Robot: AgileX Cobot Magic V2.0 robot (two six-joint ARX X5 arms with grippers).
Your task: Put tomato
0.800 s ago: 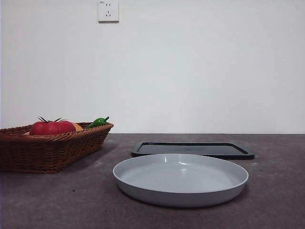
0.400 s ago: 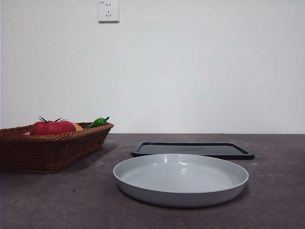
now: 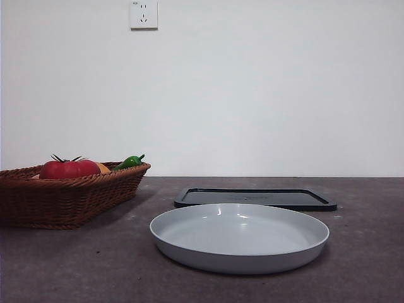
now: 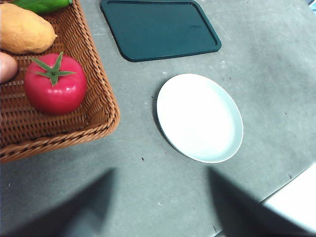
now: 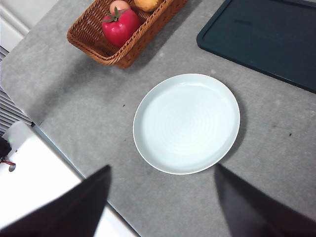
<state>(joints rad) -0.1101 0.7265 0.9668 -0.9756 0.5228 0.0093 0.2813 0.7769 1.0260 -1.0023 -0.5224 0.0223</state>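
Tomato [image 3: 69,168] in wicker basket [image 3: 63,199] at left, beside orange fruit [image 4: 24,29] and green pepper [image 3: 129,161] — grey plate [image 3: 240,237] right, black tray [image 3: 255,198] behind. Left gripper [image 4: 158,207] and right gripper [image 5: 160,207] both high, jaws apart, holding nothing.

The tomato [image 4: 55,90] is round, glossy and bright red, with a dark green star-shaped stem on top. It sits upright inside the wicker basket [image 4: 101,106], near one corner, close to the basket's woven wall. In the front view only its top [image 3: 69,168] shows above the rim.
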